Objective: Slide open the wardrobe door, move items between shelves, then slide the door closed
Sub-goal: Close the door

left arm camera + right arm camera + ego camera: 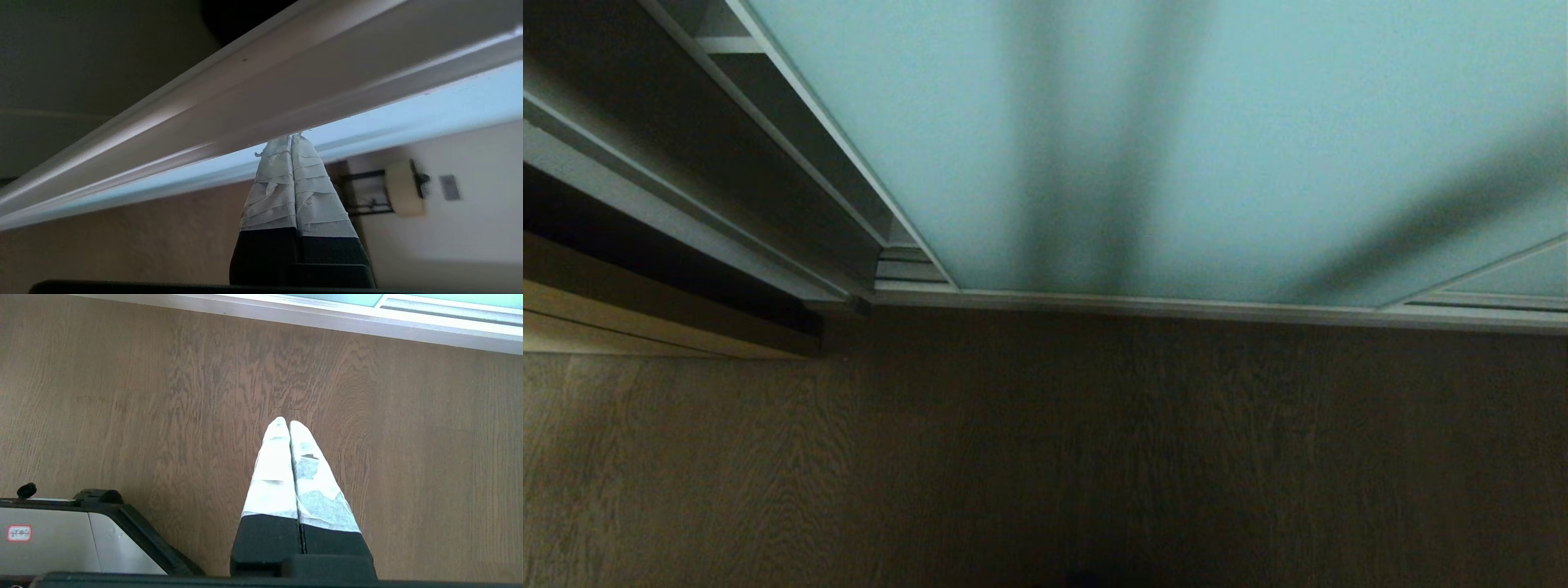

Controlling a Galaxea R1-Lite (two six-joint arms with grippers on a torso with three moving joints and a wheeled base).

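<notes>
Door (1217,147) count 1, closed, 2 end effectors pinched together

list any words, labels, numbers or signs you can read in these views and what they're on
No text can be read in any view.
Small white sticker with a red border on the grey and black robot base, right wrist view: dark marks, too small and blurred to read.
Small grey rectangular wall plate beside a cream lampshade, left wrist view: no legible marking.
Frosted pale blue-green glass sliding wardrobe door and brown wood-grain floor: no writing.
</notes>
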